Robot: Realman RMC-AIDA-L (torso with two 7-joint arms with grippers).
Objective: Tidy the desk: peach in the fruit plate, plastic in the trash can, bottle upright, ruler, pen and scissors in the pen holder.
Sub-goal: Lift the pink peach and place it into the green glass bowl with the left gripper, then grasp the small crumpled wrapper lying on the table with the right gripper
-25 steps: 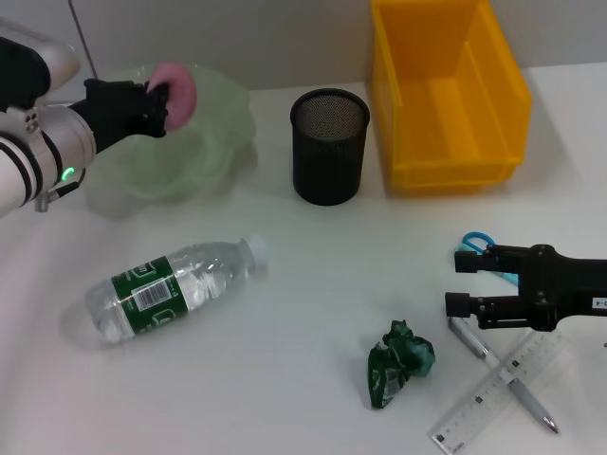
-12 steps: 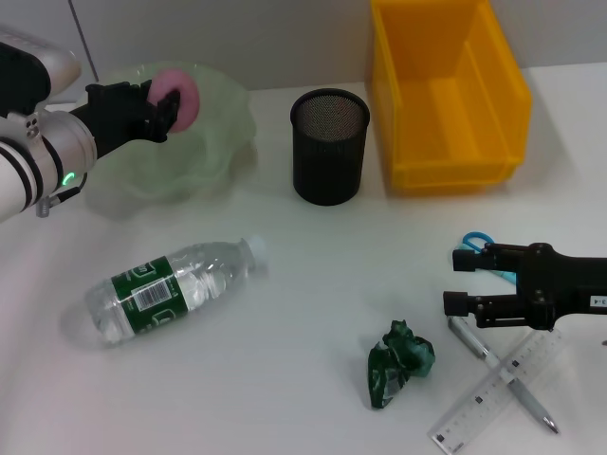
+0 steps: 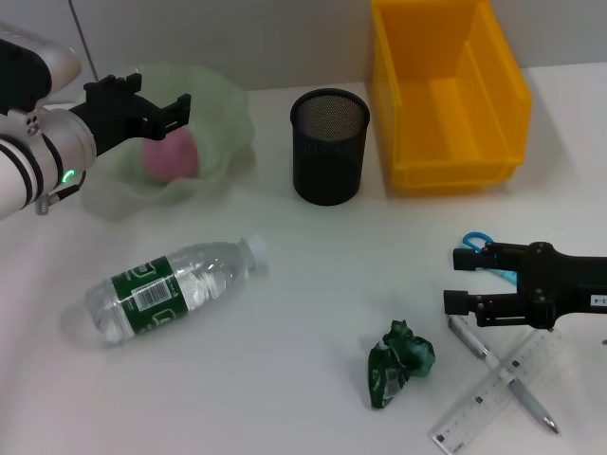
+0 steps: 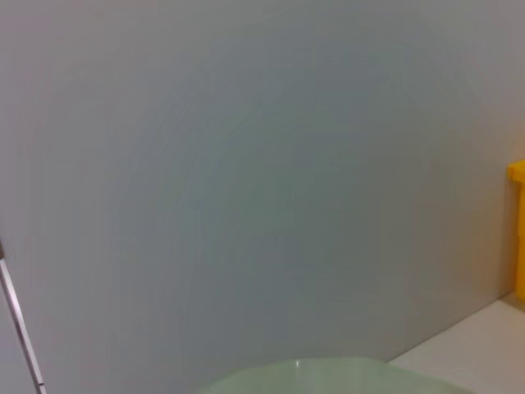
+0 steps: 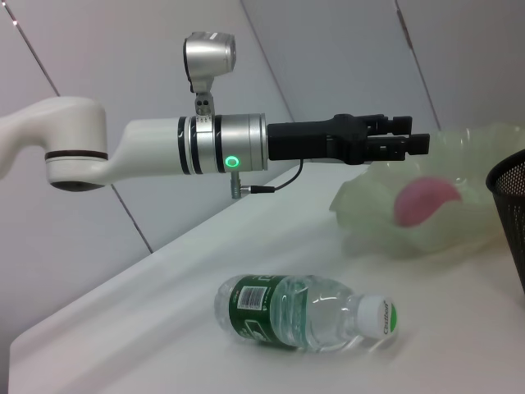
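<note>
Peach (image 3: 171, 156) in fruit plate (image 3: 228, 104) | left tool (image 3: 156, 104) above it, fingers spread, empty | right tool (image 3: 457, 282) parted near scissors (image 3: 477, 244)

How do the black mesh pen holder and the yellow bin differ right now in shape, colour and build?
The pen holder is a round black mesh cup; the yellow bin is a rectangular, solid-walled box. The pen holder is the narrower; the bin is far wider and longer. The pen holder stands nearer the fruit plate; the bin sits on its other side. Both stand upright, open-topped, and look empty.
</note>
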